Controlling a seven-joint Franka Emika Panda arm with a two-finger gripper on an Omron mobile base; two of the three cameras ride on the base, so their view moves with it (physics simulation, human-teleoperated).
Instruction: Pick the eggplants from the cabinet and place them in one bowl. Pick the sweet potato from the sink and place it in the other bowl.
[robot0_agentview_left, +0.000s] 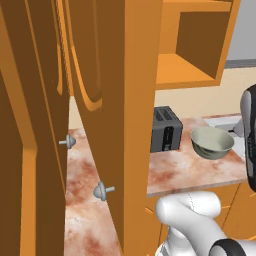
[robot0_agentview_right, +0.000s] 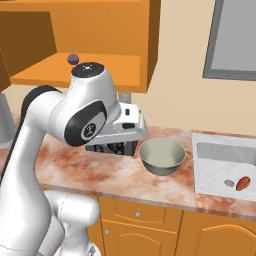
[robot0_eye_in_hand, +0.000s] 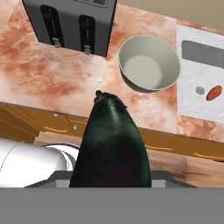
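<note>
Dark, shiny eggplant is filling the bottom middle of the hand view, between the gripper's fingers, which are squeezing it. Past it, higher up, the round grey-green bowl is sitting on blotchy stone counter beside the boxy black toaster. Sweet potato is lying in the sink, far right.

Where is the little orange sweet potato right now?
The sweet potato lies in the sink at the right of the right base view, just right of the round drain; the grey-green bowl sits on the counter to its left.
</note>
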